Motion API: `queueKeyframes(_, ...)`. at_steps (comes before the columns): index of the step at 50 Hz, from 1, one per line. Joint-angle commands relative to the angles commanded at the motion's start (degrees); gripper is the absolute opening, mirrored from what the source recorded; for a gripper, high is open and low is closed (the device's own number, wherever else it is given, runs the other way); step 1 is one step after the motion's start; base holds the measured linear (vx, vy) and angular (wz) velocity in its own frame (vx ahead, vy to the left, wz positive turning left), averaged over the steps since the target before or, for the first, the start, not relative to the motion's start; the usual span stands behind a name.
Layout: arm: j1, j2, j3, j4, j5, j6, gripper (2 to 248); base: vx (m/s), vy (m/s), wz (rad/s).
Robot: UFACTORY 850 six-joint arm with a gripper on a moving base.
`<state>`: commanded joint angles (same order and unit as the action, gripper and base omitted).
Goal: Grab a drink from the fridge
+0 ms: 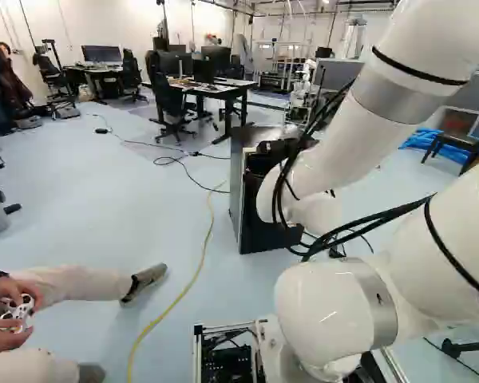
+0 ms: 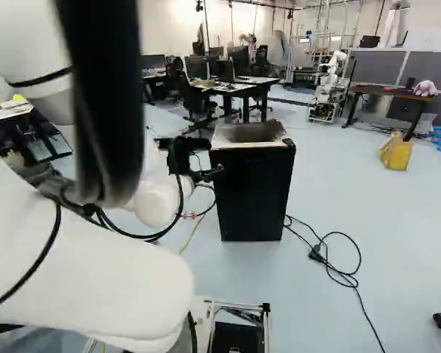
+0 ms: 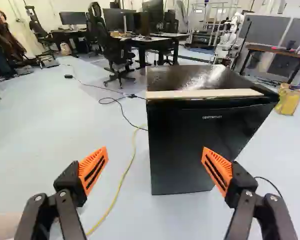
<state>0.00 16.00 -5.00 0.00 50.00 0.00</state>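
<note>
My gripper [image 2: 214,172] is level with the upper part of the small black fridge [image 2: 253,198], at its left edge in the right base view. In the wrist view the gripper [image 3: 155,152] stands open with nothing between its orange pads. The fridge [image 3: 200,145] is ahead of it, door shut, one finger in line with the door and the other off to the side. Its dark top has a light strip along the front edge. In the left base view the arm partly hides the fridge [image 1: 238,187]. No drink is visible.
A yellow cable [image 1: 193,281] runs over the floor beside the fridge. A black cable [image 2: 345,276] lies on its other side. A seated person's foot [image 1: 146,282] reaches in. Desks [image 2: 239,90], a yellow container [image 2: 396,151] and another robot [image 2: 329,88] stand beyond.
</note>
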Motion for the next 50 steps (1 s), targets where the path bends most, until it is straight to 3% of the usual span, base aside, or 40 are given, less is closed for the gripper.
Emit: queueKeyframes(50,0.00,0.00,0.00,0.00,0.00,0.00,247,0.000,0.000,0.000)
